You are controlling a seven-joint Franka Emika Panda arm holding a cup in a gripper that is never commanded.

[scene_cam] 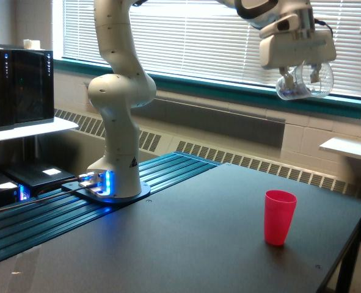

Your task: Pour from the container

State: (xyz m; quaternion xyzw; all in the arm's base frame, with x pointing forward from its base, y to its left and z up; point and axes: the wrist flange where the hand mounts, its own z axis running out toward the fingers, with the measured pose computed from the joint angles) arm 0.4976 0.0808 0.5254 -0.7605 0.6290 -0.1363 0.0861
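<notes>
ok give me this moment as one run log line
phase: carry, no pour yet | pincer: shut on clear cup, held high before the blinds | pink cup: upright on black table, below | spill: none seen

Views: just the one, the exterior view, off the arm.
Position: standing back from the table (186,244), a little above its top, looking across it.
Facing: toward the window blinds (186,36) and the wall heater (253,162) behind the table's far edge.
Range: middling; arm base (113,189) sits at the exterior view's left, gripper (297,76) nearly at the top edge, pink cup (280,217) toward the right.
Overlap: none.
</notes>
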